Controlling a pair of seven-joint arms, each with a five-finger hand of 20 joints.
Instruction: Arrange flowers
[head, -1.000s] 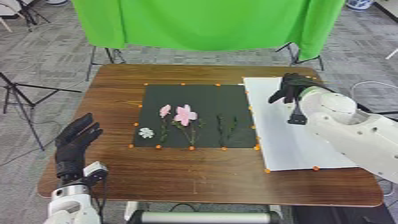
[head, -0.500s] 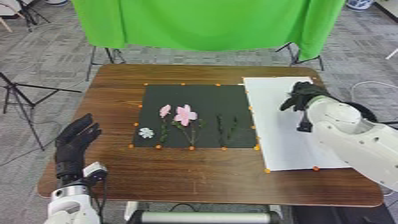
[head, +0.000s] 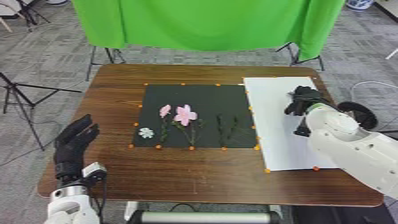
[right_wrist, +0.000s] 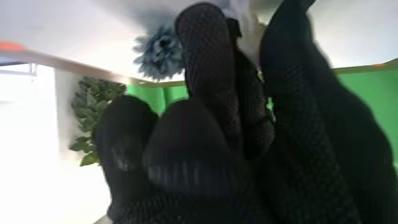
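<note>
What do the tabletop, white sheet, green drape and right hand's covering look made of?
Tabletop: wood or wood-look laminate, slight sheen; brown with streaky grain.
White sheet: matte paper or thin card; flat, straight-edged.
Green drape: soft matte cloth; hangs in folds.
Right hand: matte black fabric glove; textured surface, exact fibre unclear.
</note>
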